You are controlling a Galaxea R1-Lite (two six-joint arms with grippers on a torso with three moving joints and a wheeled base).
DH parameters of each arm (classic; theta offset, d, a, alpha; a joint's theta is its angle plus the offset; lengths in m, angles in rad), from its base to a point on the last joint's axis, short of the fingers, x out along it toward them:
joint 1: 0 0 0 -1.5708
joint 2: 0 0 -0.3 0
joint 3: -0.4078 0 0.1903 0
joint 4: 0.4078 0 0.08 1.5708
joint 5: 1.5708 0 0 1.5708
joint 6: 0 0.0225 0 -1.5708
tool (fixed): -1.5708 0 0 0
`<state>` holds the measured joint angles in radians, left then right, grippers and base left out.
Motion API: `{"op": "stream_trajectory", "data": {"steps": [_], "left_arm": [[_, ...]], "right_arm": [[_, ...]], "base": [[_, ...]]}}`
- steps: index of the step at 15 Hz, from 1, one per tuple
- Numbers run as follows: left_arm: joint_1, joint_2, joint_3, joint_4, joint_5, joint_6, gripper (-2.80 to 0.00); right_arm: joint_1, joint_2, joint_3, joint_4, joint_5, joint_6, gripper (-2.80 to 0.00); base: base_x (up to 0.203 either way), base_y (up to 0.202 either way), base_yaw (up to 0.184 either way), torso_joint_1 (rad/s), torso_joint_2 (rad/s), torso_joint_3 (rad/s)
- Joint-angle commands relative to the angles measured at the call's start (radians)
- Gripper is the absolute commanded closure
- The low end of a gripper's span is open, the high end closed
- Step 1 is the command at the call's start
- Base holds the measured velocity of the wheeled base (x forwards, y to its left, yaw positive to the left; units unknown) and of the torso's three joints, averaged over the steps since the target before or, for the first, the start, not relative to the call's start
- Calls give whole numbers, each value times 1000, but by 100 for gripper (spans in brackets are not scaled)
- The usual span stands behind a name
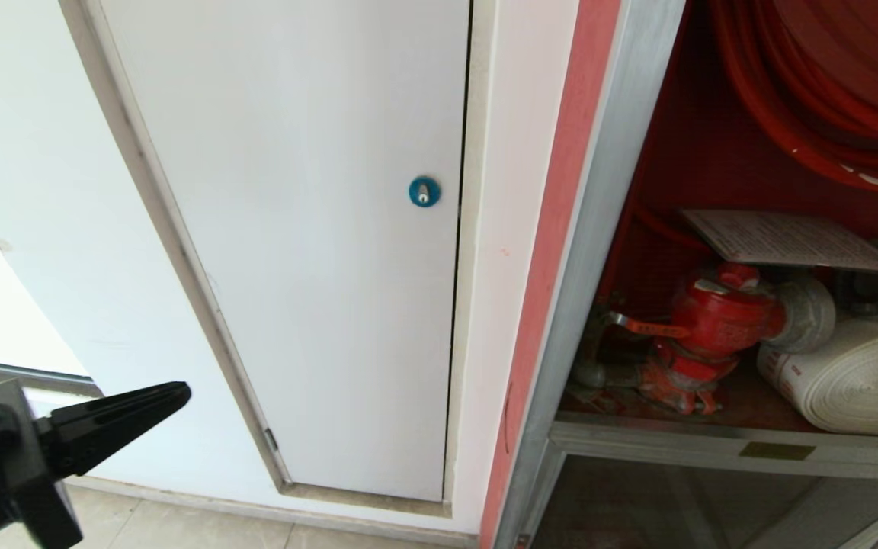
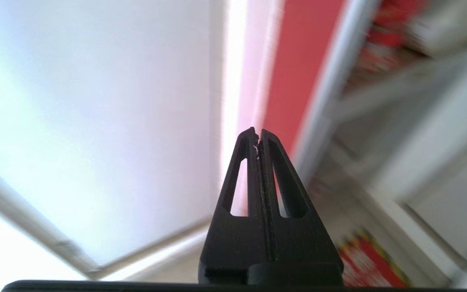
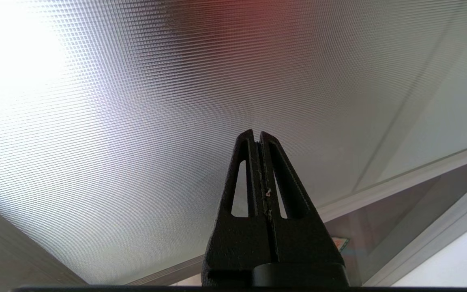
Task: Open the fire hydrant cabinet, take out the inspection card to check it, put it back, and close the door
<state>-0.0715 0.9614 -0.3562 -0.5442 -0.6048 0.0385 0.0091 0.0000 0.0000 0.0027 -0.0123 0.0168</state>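
Inspection card (image 1: 789,240) in right-centre of head frame, lying tilted atop red valve (image 1: 717,316) inside open fire hydrant cabinet (image 1: 599,229), under hose reel (image 1: 828,91); long axis running left-right across frame, near edge facing outward. White rolled hose (image 1: 858,374) just right of valve. White panel with blue lock (image 1: 424,191) at frame centre, between card and arm. Left gripper (image 1: 180,396) at lower left, jaws pressed together, holding nothing, tip aimed right and upward toward cabinet; card well apart, up and right of jaws. Right gripper (image 3: 257,136) out of head frame, jaws closed, empty, facing ribbed glass. Left arm judged likelier for reach.
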Motion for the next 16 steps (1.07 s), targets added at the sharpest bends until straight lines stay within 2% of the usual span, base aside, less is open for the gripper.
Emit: {"op": "stream_trajectory", "data": {"steps": [1, 3, 5, 7, 8, 11, 16], "left_arm": [[113, -204, 52, 3, 2, 1, 0], [143, -335, 97, 45, 5, 0, 0], [151, -460, 113, 171, 4, -4, 0], [124, -568, 118, 289, 3, -7, 0], [85, -614, 119, 344, 4, -8, 0], [57, -735, 135, 421, 27, -10, 0], [65, -935, 216, 439, 256, -4, 0]], "right_arm": [[2, -2, 0, 0, 0, 0, 0], [0, -2, 0, -1, 0, 0, 0], [0, -2, -2, 0, 0, 0, 0], [0, -2, 0, 0, 0, 0, 0], [0, -2, 0, -1, 0, 0, 0], [0, -2, -1, 0, 0, 0, 0], [0, -2, 0, -1, 0, 0, 0]], "base": [[0, 0, 0, 0, 0, 0], [0, 0, 0, 0, 0, 0], [0, 0, 0, 0, 0, 0], [0, 0, 0, 0, 0, 0], [0, 0, 0, 0, 0, 0], [0, 0, 0, 0, 0, 0], [0, 0, 0, 0, 0, 0]]}}
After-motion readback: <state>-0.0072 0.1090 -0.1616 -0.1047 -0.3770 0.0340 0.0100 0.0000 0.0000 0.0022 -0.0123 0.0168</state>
